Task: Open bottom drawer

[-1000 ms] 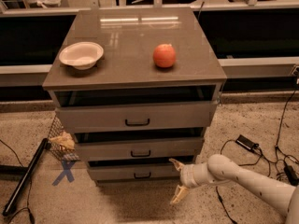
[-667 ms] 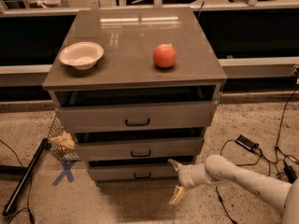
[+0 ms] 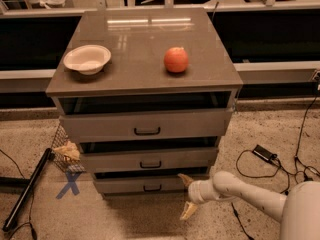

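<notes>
The bottom drawer (image 3: 125,185) is the lowest and narrowest of three grey-taupe fronts on the cabinet, with a small black bar handle (image 3: 152,188) at its middle. A thin dark gap shows above the front. My gripper (image 3: 186,195) reaches in from the lower right on a white arm and sits just right of the drawer's right end, low by the floor. It is open, with its fingertips (image 3: 184,179) spread one above the other and nothing between them. The upper fingertip is close to the drawer's right corner; I cannot tell whether it touches.
On the cabinet top (image 3: 145,39) lie a white bowl (image 3: 87,59) and an orange fruit (image 3: 176,60). The middle drawer (image 3: 150,159) and top drawer (image 3: 145,125) sit above. A wire basket (image 3: 64,151), a black pole (image 3: 25,191) and a blue X (image 3: 70,184) lie left; cables (image 3: 270,159) lie right.
The gripper has crept slightly left toward the bottom drawer's right end. The drawers, bowl and fruit have not moved.
</notes>
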You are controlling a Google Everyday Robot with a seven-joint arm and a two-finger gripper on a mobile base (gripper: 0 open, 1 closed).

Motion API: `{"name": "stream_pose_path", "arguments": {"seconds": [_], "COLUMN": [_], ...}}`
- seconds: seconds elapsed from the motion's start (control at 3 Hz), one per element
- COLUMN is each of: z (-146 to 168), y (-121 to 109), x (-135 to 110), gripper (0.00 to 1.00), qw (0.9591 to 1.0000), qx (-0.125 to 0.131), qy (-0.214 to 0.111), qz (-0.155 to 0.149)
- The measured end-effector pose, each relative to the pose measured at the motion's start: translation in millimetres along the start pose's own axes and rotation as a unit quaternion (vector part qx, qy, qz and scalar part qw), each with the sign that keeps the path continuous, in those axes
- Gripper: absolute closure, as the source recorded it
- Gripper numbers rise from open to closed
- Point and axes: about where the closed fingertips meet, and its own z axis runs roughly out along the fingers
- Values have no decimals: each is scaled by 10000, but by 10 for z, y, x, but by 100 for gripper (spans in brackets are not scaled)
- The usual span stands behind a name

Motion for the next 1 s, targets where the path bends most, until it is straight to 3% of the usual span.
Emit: {"name": "stream_pose_path", "arguments": {"seconds": [0.33,1.0], "z": [161,276], "y": [-44,-340], "x": [123,392], "gripper": [0,0], "qw": [9997,9993], "qx": [72,331], "qy": [24,74], "qz": [-218,-125]}}
